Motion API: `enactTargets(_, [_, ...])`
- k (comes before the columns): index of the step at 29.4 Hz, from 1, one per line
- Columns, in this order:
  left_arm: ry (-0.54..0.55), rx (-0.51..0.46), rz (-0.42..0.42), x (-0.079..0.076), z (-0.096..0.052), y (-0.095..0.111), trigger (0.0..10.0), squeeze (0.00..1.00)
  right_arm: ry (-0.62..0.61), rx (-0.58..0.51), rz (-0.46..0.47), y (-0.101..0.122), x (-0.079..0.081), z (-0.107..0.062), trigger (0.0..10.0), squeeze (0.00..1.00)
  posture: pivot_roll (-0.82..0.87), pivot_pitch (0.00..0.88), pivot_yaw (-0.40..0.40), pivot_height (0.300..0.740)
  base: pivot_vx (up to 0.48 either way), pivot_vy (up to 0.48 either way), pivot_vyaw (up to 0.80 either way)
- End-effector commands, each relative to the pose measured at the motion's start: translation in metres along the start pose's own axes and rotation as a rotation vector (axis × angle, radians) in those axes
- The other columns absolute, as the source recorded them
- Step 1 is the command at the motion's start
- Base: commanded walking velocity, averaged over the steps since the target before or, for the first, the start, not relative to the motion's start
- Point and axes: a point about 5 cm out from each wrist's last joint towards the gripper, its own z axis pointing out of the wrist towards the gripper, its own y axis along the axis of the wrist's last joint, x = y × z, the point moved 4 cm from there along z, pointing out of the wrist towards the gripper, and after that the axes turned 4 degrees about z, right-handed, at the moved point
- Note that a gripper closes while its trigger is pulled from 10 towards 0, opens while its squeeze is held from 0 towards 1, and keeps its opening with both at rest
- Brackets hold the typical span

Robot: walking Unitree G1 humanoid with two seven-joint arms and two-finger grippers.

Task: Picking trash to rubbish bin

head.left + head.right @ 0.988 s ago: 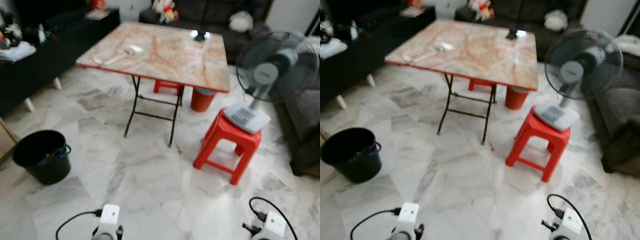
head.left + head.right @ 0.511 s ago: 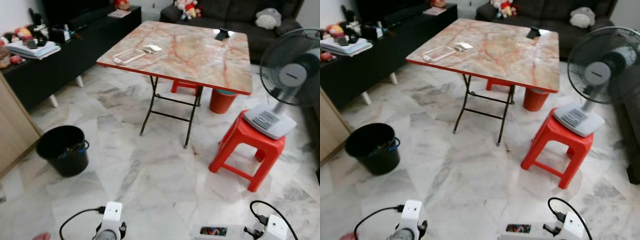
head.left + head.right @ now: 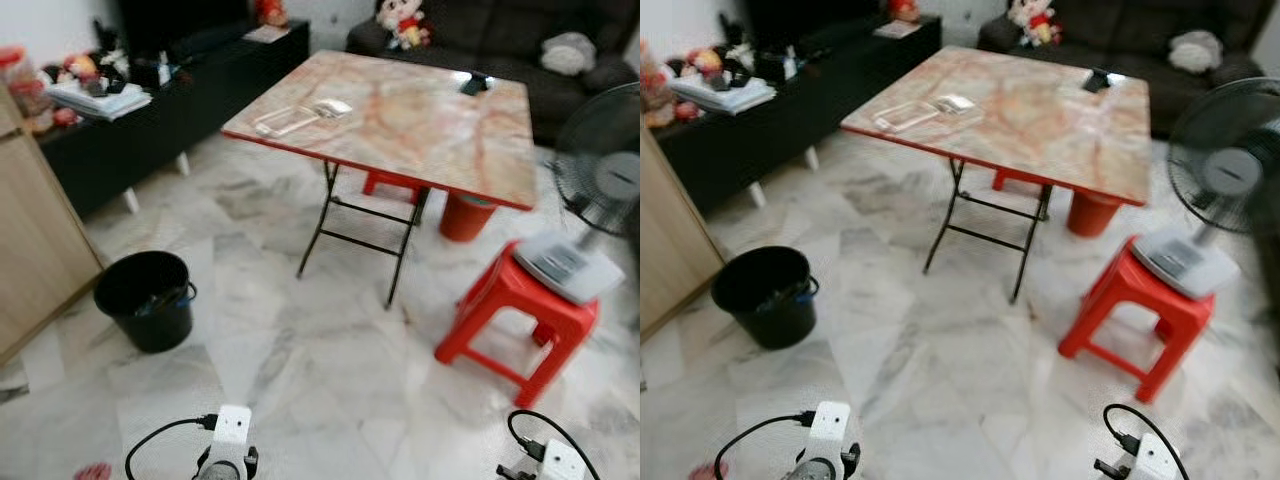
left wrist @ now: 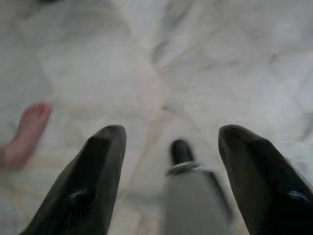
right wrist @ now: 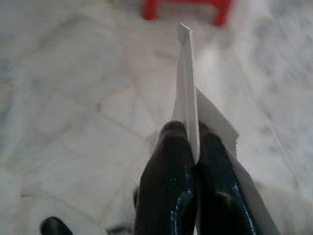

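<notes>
Right wrist view: I see the right gripper (image 5: 193, 147) pinching a flat white piece of card or packaging (image 5: 186, 83) edge-on, fingers pressed together on it. The left gripper (image 4: 171, 161) hangs with its fingers spread wide over bare marble floor (image 4: 205, 63), holding nothing. A person's bare foot (image 4: 27, 132) stands near that gripper.

In the head views the black rubbish bin (image 3: 146, 300) sits at roughly 10 o'clock, well apart from both arms. The folding table (image 3: 400, 115) stands at 12 o'clock and the red stool (image 3: 515, 315) carrying a fan (image 3: 1220, 180) at 2 o'clock.

Risks, as I judge them:
- The hold is on a thin edge; a swing could let the card twist out.
- Turning toward the bin brings the left arm toward the foot.
- The head views are blurred, so bin alignment may be misjudged.
</notes>
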Motion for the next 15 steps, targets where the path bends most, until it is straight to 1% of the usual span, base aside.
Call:
enactTargets(1, [-0.004, 0.008, 0.008, -0.003, 0.0, -0.001, 10.0, 0.0, -0.02, -0.011, 0.016, 0.002, -0.007, -0.001, 10.0, 0.0, -0.06, 0.02, -0.096, 0.74, 0.409, 0.0, 0.0])
enactTargets(7, [0.007, 0.005, -0.001, -0.001, 0.0, 0.0, 10.0, 0.0, -0.031, -0.028, 0.026, 0.007, -0.009, 0.0, 10.0, 0.0, -0.06, 0.022, -0.1, 0.74, 0.409, 0.0, 0.0])
enactTargets(10, [0.008, -0.004, -0.004, -0.001, 0.0, 0.002, 10.0, 0.0, -0.035, -0.034, 0.014, 0.01, -0.011, 0.0, 10.0, 0.0, -0.06, 0.023, -0.103, 0.74, 0.411, 0.0, 0.77])
enactTargets(14, [0.006, -0.013, -0.012, -0.002, 0.0, 0.005, 10.0, 0.0, -0.059, -0.038, 0.04, 0.011, -0.017, -0.001, 10.0, 0.0, -0.06, 0.027, -0.106, 0.74, 0.412, 0.0, 0.78])
enactTargets(15, [0.008, -0.017, -0.014, -0.002, 0.0, 0.005, 10.0, 0.0, -0.06, -0.036, 0.048, 0.01, -0.018, -0.001, 10.0, 0.0, -0.06, 0.028, -0.106, 0.74, 0.412, 0.0, 0.4])
